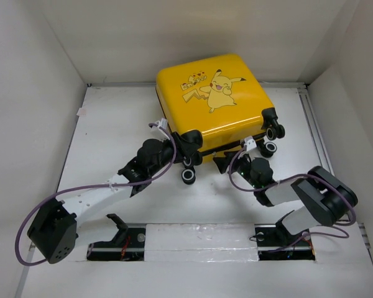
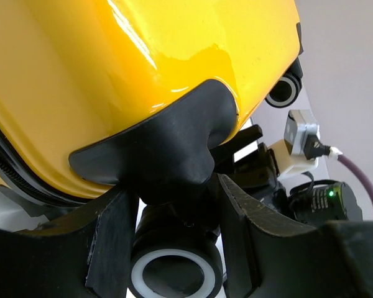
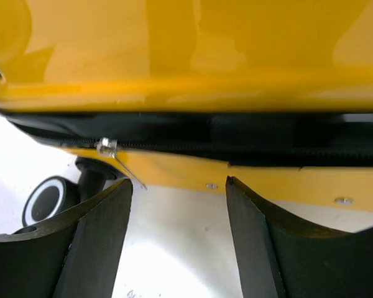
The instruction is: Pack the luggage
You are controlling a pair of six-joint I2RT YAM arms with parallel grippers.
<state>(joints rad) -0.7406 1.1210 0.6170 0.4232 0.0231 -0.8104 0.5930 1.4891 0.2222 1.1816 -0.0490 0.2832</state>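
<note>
A wheel [image 2: 171, 239] of the luggage [image 1: 214, 99] is straddled by the left gripper [image 2: 174, 186], grip unclear, probably to brace it; the zipper pull [image 3: 107, 148] is faced by the right gripper [image 3: 178, 185], jaws open.

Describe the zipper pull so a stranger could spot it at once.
Start at the yellow suitcase and follow the black zipper band along its side. Near the wheel, a small silver pull dangles from it, the only metal piece on that black strip.

Yellow luggage [image 1: 214, 105] on white table [image 1: 112, 146]
</note>
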